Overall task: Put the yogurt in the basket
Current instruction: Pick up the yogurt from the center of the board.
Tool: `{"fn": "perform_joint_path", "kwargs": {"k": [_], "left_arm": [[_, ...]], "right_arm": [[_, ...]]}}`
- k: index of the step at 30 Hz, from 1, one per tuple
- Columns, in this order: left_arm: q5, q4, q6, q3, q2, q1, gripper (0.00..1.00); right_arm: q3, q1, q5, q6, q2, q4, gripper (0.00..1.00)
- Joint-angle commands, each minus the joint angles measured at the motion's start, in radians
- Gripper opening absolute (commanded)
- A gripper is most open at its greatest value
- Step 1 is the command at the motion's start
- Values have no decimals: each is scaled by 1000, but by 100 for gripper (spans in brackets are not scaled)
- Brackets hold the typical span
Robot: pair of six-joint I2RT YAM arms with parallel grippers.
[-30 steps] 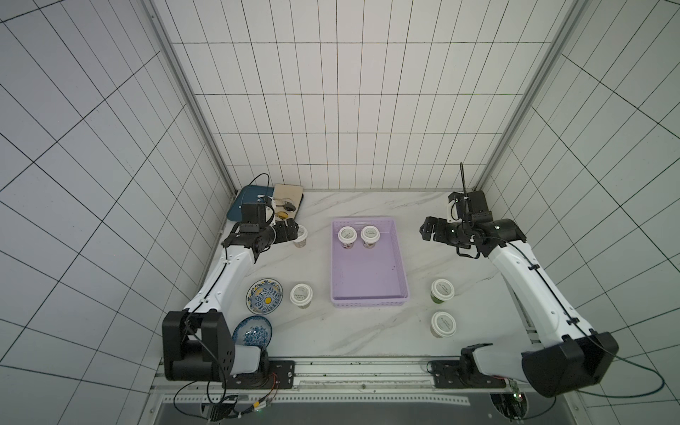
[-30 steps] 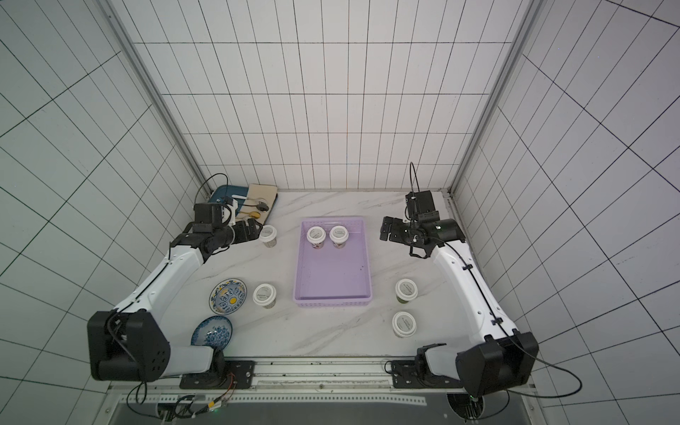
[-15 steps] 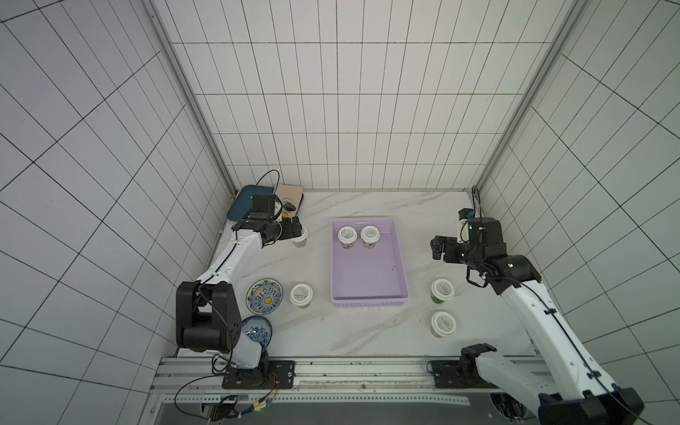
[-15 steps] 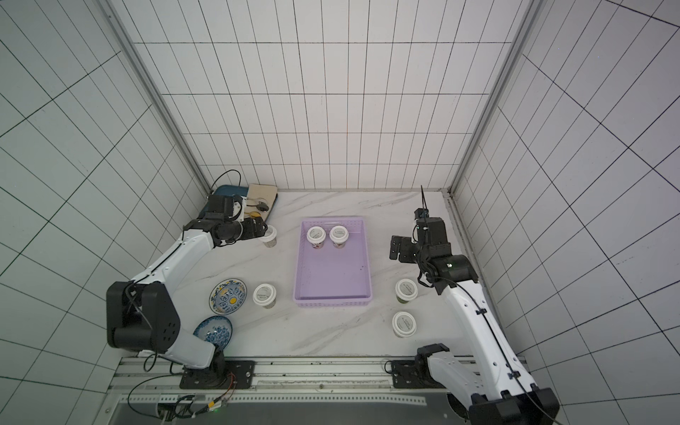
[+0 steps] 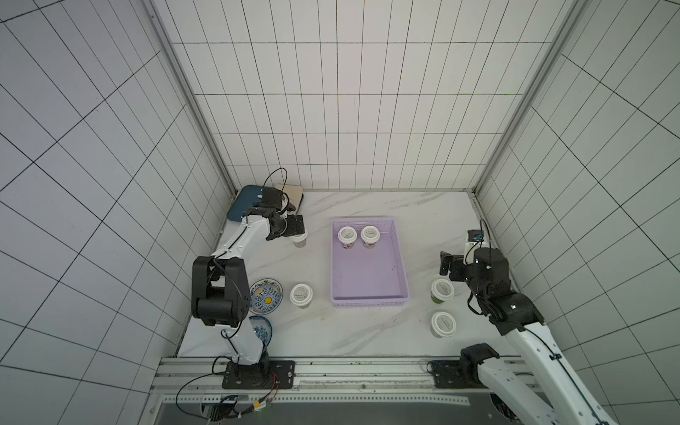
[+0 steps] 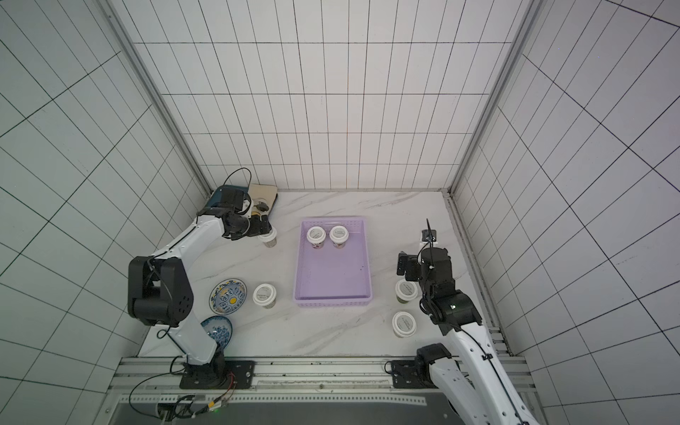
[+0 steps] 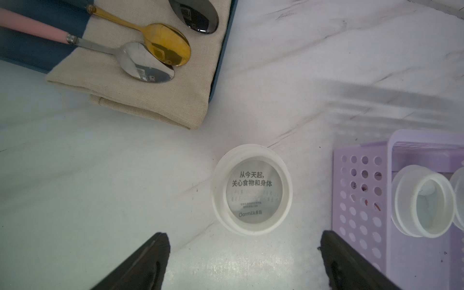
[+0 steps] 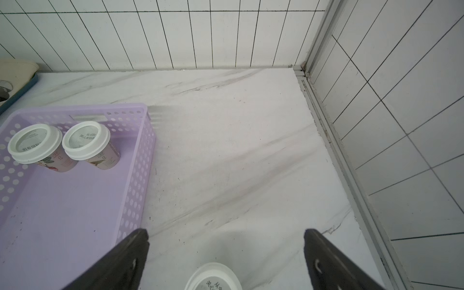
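- White tiled walls closed in a marble-patterned tabletop (image 5: 368, 349) on three sides.
- In the middle of it lay the lilac basket (image 5: 368, 272), and two yogurt cups (image 5: 347, 234), (image 5: 370, 234) stood upright side by side at its far end.
- The left gripper (image 7: 243, 234) had its jaws spread wide and held nothing.
- A third yogurt cup (image 7: 251, 190) stood on the tabletop just ahead of its fingertips (image 7: 155, 248), in line with the gap between them. Neither finger touched it.
- This cup was near the perforated wall of the basket, on the outside.
- The right gripper (image 8: 226, 231) was also wide open and empty, above the bare tabletop to the right of the basket.
- The lid of a fourth yogurt cup (image 8: 213, 276) showed between its two fingers, nearer to the wrist than to the tips and apart from both.
- In both top views a fifth yogurt cup (image 5: 443, 323) stood nearer the front edge, apart from the right gripper.
- A sixth yogurt cup (image 5: 301, 294) stood left of the basket, just beside a blue-patterned plate (image 5: 266, 298).
- A dark blue tray (image 7: 30, 50) with a beige cloth (image 7: 150, 95) and spoons (image 7: 148, 64) lay near the left gripper.
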State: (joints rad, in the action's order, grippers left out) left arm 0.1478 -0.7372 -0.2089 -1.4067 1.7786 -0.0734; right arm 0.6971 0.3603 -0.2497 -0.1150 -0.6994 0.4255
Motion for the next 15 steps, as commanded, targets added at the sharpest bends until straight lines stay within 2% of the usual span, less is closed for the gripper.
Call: {"fn": "perform_joint_path", "kwargs": {"k": [1, 15], "left_arm": [[12, -43, -2, -46, 43, -6, 98], [78, -148, -9, -201, 218, -2, 98]], "right_arm": [[-15, 9, -63, 24, -3, -75, 99], [-22, 18, -67, 32, -12, -84, 99]]}}
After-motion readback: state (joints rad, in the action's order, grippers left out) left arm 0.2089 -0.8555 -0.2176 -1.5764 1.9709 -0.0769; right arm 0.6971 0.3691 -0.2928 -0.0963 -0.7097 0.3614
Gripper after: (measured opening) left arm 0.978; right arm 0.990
